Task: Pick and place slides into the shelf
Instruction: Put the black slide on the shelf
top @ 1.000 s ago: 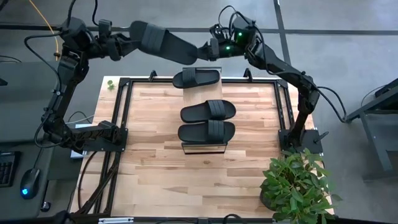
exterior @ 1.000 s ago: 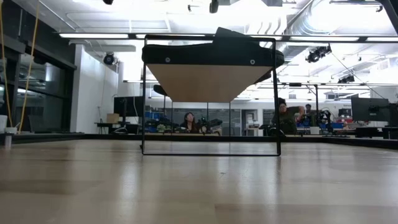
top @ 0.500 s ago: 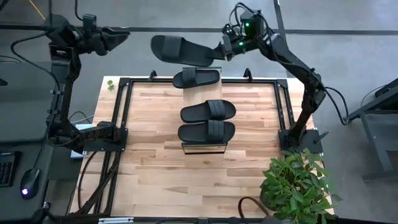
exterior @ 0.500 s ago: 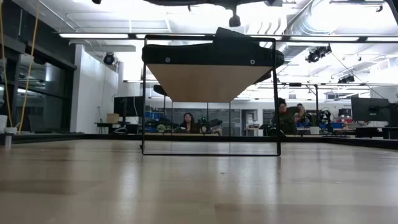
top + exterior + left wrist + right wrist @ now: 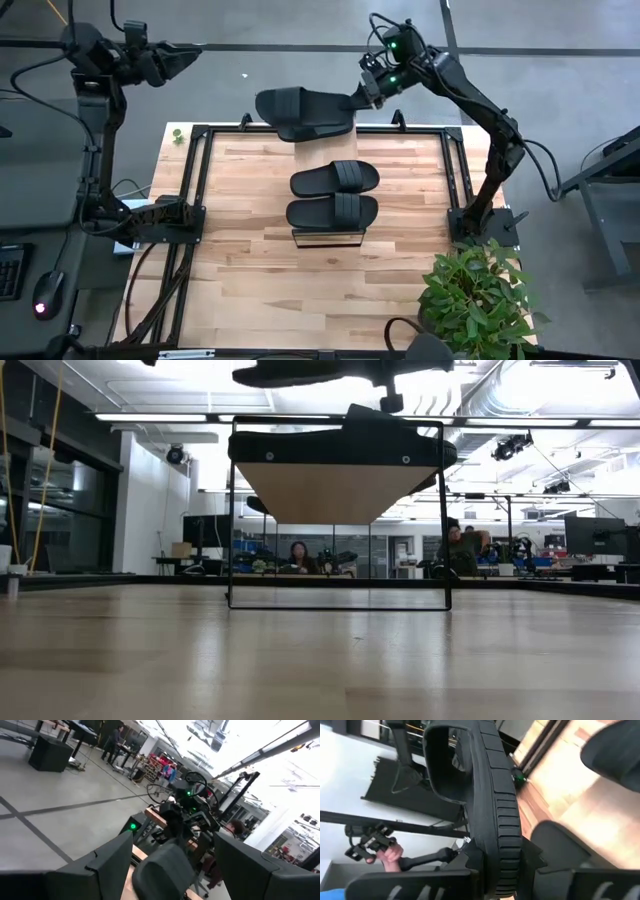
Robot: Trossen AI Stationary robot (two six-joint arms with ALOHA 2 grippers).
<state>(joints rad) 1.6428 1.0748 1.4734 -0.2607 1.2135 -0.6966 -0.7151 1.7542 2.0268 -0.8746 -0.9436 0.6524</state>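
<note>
Your right claw point(image 5: 362, 97) pinches the light, bendy slide point(image 5: 305, 108) by its heel at twelve o'clock; left claw point(image 5: 190, 50) released

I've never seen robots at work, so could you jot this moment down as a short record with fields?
right end effector: shut on held slide, carried above the shelf's far end
left end effector: open, empty, raised beyond the table's far left corner
shelf: three slides on top, the far one partly hidden under the held slide
potted plant: near right table corner

Four slides point(image 5: 334, 178) (black); one shelf point(image 5: 327, 236)
</note>
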